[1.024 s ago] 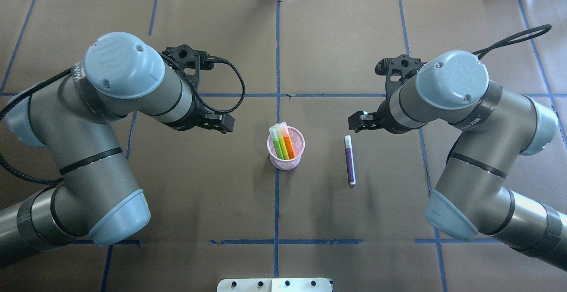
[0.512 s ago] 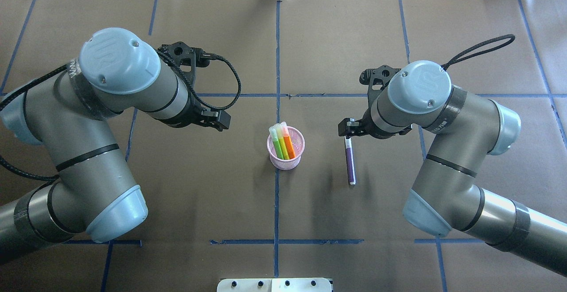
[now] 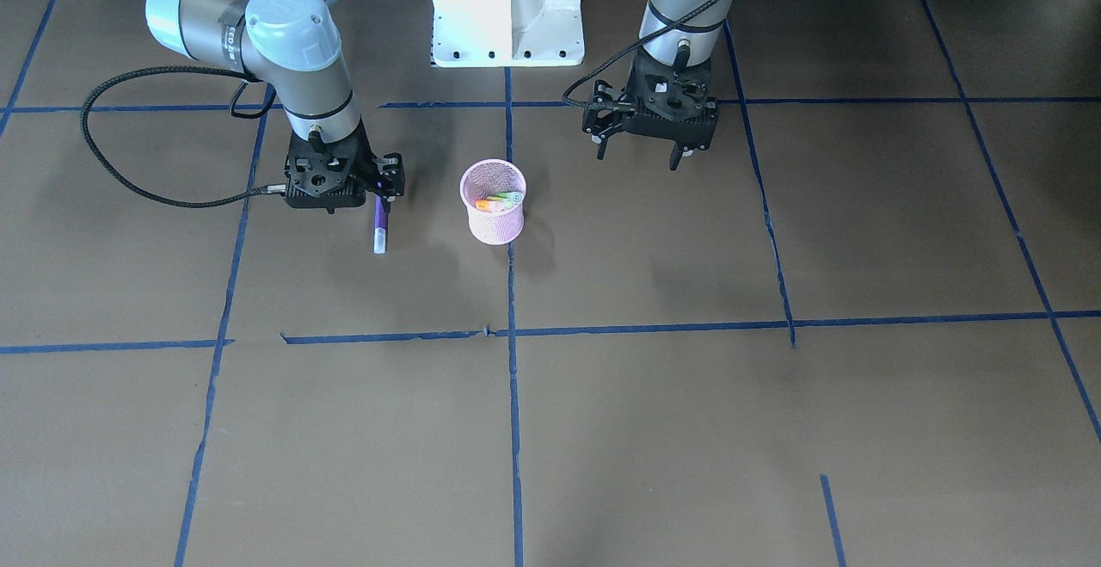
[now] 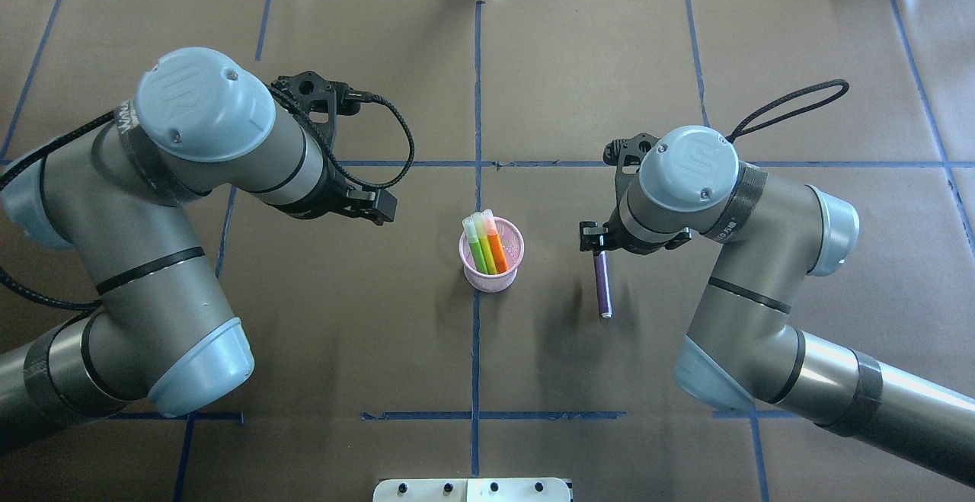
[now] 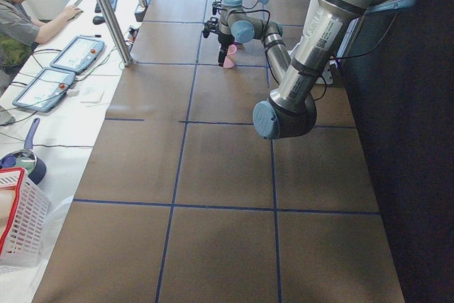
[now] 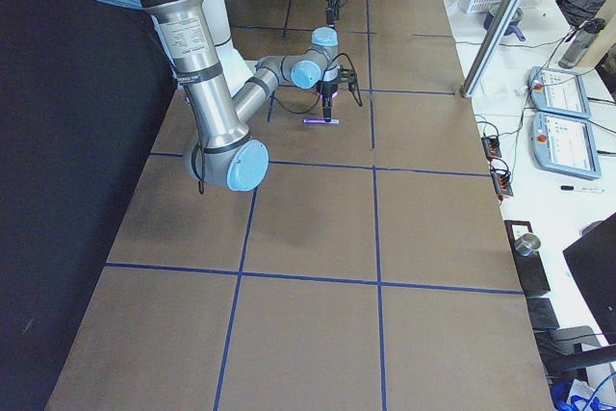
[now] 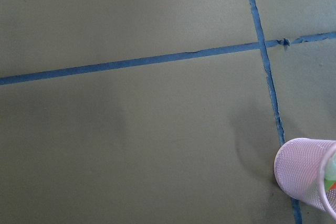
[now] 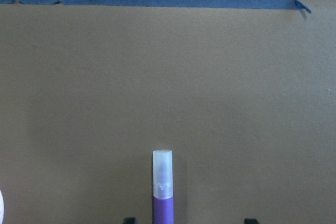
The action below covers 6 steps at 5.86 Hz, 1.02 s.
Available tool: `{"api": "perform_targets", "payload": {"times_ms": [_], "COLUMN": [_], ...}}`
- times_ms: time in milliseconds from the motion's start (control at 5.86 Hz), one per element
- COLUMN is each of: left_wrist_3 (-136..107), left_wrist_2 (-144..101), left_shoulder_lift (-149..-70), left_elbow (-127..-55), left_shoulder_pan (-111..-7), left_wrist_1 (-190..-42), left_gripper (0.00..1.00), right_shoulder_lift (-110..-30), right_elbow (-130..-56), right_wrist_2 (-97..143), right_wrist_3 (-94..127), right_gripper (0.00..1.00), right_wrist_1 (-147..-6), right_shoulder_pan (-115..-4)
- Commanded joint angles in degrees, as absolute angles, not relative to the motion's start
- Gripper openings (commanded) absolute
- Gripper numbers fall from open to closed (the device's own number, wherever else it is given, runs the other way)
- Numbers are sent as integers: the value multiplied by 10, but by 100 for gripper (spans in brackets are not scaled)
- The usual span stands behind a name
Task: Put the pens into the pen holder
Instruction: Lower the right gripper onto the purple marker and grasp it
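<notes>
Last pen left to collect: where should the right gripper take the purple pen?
Probably mid-barrel, from straight above, jaws closing across its width. The purple pen lies flat on the table, both long sides free; the open right gripper hangs over its cap end.

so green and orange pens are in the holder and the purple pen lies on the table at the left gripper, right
Not the left. The purple pen lies on the table at the right gripper, its cap end between the open fingers; the left gripper hangs on the holder's other side. The overhead view shows it. The green pen and orange pen are in the holder.
</notes>
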State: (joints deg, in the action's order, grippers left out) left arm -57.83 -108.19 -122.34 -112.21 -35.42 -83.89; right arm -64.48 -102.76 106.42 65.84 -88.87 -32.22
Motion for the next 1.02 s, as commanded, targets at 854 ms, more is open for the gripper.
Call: {"api": "perform_targets", "payload": {"times_ms": [854], "left_wrist_3": [-579], "left_wrist_2": [-1090], "left_shoulder_lift": [-1223], "left_elbow": [-1119], "left_shoulder_pan": [-354], "left_wrist_1": [-844], "left_gripper": [100], "right_shoulder_lift": [-605], "right_elbow": [-955], "right_wrist_2": [1064], "right_wrist_3": [663], "right_gripper": [54], "right_wrist_1": [-888], "right_shoulder_pan": [-309]}}
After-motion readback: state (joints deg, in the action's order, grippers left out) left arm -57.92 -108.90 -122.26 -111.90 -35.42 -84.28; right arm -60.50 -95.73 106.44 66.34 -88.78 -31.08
